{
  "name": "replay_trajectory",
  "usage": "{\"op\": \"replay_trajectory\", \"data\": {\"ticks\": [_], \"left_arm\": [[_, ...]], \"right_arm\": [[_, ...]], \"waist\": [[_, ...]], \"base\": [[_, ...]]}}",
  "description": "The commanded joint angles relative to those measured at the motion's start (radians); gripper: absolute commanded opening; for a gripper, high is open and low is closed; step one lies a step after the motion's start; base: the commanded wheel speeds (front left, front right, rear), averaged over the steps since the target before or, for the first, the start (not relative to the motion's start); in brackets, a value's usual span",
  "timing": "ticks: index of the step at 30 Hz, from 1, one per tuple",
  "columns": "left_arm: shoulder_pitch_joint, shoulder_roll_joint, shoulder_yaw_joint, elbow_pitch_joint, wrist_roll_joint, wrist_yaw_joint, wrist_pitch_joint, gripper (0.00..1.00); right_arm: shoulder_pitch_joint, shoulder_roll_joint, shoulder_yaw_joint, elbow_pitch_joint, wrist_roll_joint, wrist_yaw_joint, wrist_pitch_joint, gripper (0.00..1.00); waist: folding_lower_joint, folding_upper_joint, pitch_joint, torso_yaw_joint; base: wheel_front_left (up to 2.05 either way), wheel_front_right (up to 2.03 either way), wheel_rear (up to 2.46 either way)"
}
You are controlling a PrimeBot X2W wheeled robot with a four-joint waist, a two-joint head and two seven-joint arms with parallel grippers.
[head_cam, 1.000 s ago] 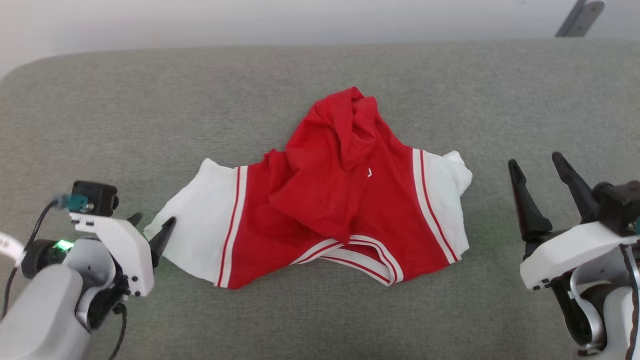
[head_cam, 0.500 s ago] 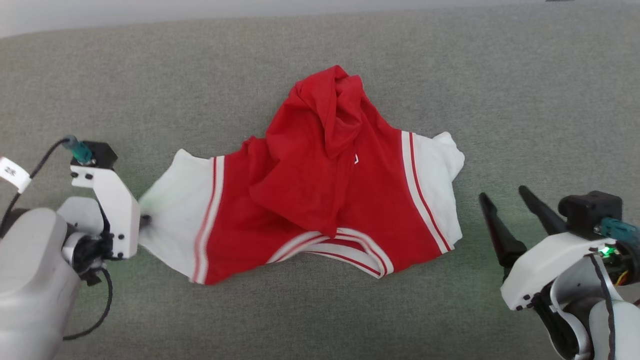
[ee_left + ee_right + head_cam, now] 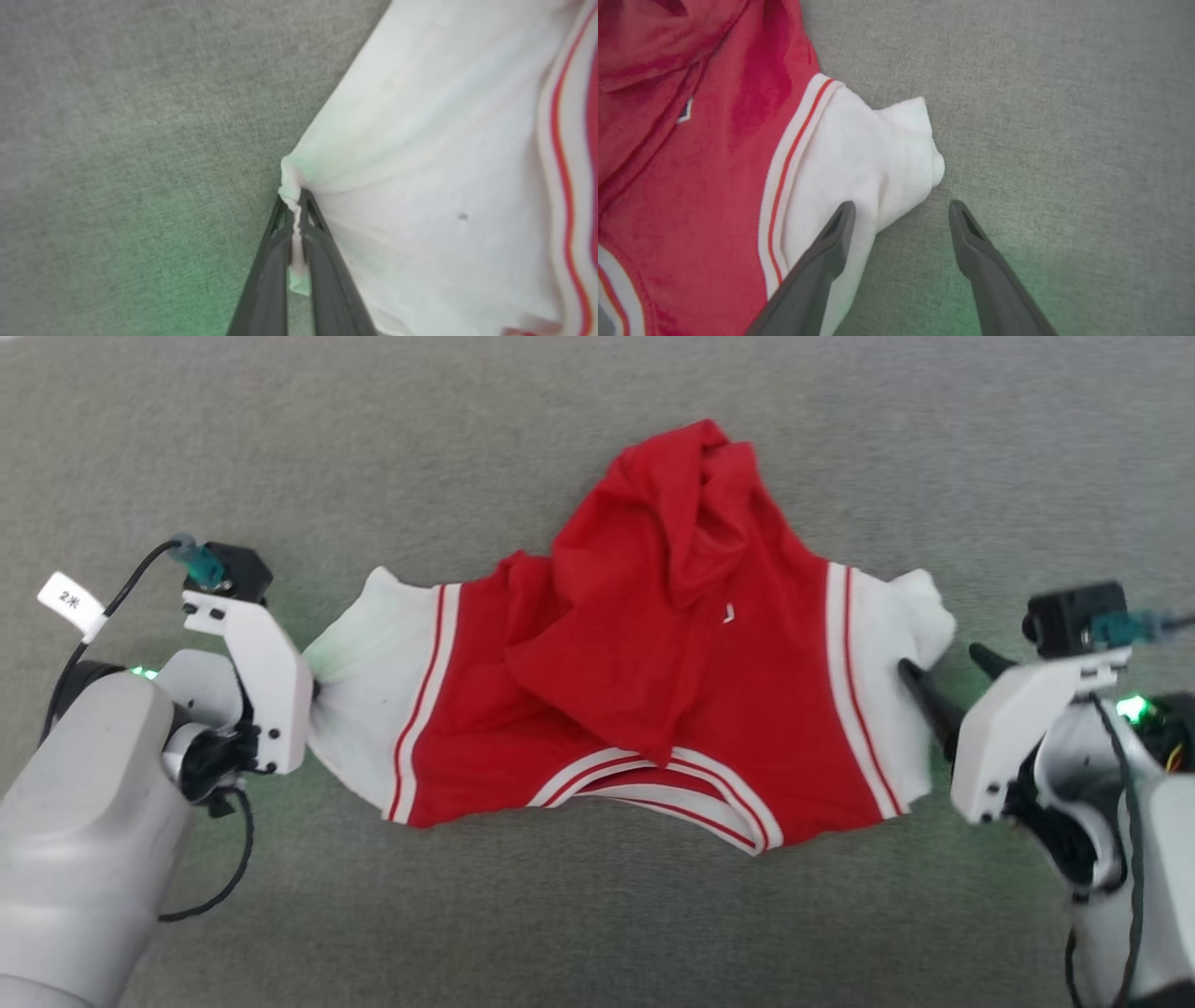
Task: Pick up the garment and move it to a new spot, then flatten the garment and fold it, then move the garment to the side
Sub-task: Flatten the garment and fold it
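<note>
Grey woven fabric surface [image 3: 280, 429], green-tinged glow

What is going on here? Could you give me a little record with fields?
surface: grey fabric surface
garment: red jersey with white sleeves, lying crumpled, red body bunched in the middle
left gripper: shut on the edge of one white sleeve
right gripper: open at the other white sleeve, one finger over it, one over the surface
task stage: not yet flattened or folded
</note>
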Motion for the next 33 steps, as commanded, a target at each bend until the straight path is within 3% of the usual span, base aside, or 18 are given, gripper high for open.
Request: {"op": "replay_trajectory", "data": {"ticks": [1, 9, 10, 11, 19, 33], "left_arm": [[0.042, -0.054, -0.038, 0.031, -0.005, 0.006, -0.006, 0.00], [0.025, -0.071, -0.090, 0.011, -0.050, 0.005, -0.030, 0.00], [0.025, -0.071, -0.094, 0.012, -0.059, 0.005, -0.033, 0.00], [0.025, -0.070, -0.100, 0.014, -0.063, 0.005, -0.037, 0.00], [0.012, -0.037, -0.088, 0.029, -0.101, 0.005, -0.062, 0.00], [-0.124, 0.068, -0.025, -0.140, -0.129, 0.017, -0.049, 0.00]], "right_arm": [[-0.021, 0.001, 0.000, 0.015, -0.001, 0.000, 0.015, 1.00], [-0.118, -0.011, 0.066, 0.188, 0.008, 0.000, 0.201, 1.00], [-0.121, -0.016, 0.088, 0.206, 0.018, 0.000, 0.228, 0.69], [-0.118, -0.019, 0.102, 0.223, 0.031, 0.000, 0.256, 0.00], [-0.099, -0.044, 0.027, 0.178, 0.110, 0.000, 0.266, 0.00], [-0.175, -0.038, -0.109, 0.064, 0.228, 0.000, 0.297, 0.00]], "waist": [[0.0000, -0.0002, 0.015, 0.018], [0.0000, -0.0002, 0.039, 0.053], [0.0000, -0.0002, 0.040, 0.056], [0.0000, -0.0002, 0.039, 0.058], [0.0000, -0.0002, -0.022, 0.056], [0.0000, -0.0002, -0.207, 0.012]], "base": [[0.00, 0.00, 0.00], [0.00, 0.00, 0.00], [0.00, 0.00, 0.00], [0.00, 0.00, 0.00], [0.00, 0.00, 0.00], [0.00, 0.00, 0.00]]}}
